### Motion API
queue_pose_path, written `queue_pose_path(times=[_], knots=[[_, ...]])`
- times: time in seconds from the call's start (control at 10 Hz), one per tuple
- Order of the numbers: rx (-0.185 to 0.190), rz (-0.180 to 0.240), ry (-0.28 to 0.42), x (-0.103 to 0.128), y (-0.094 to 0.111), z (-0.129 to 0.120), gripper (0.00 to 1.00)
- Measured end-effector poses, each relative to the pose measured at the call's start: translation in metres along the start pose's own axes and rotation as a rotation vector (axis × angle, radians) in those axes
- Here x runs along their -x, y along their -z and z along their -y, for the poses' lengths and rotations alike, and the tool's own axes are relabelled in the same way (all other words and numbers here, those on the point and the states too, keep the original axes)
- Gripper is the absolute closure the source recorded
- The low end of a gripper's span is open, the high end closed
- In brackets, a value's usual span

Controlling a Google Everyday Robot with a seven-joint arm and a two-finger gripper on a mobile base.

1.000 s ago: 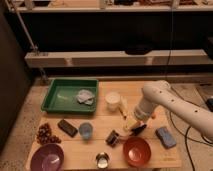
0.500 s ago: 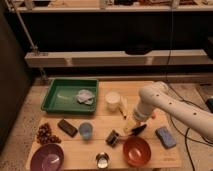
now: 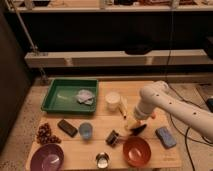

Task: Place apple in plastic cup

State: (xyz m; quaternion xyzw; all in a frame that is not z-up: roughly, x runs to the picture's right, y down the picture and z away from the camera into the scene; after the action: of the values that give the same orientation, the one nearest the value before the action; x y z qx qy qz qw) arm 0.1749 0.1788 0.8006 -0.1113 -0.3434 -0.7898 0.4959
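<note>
The plastic cup, a small translucent light-blue tumbler, stands upright on the wooden table, left of centre. My gripper hangs from the white arm, low over the table to the right of the cup and just above the red bowl. A small yellowish shape shows right at the gripper. I cannot tell whether it is the apple or whether it is held. No other apple shows on the table.
A green tray with a crumpled cloth sits at the back left, with a white cup and a thin pale stick beside it. Also here: a dark block, grapes, a purple bowl, a metal cup, a dark object and a blue sponge.
The arm's elbow has shifted slightly to the left. The gripper stays low over nearly the same spot by the red bowl.
</note>
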Motion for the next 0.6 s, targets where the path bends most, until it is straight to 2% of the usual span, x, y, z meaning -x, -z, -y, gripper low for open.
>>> queue_pose_path(times=[0.2,0.6], knots=[[0.001,-0.017,-0.011,-0.006,-0.001,-0.009,0.2],[-0.024,-0.039,-0.005,-0.018,-0.009,-0.017,0.2]])
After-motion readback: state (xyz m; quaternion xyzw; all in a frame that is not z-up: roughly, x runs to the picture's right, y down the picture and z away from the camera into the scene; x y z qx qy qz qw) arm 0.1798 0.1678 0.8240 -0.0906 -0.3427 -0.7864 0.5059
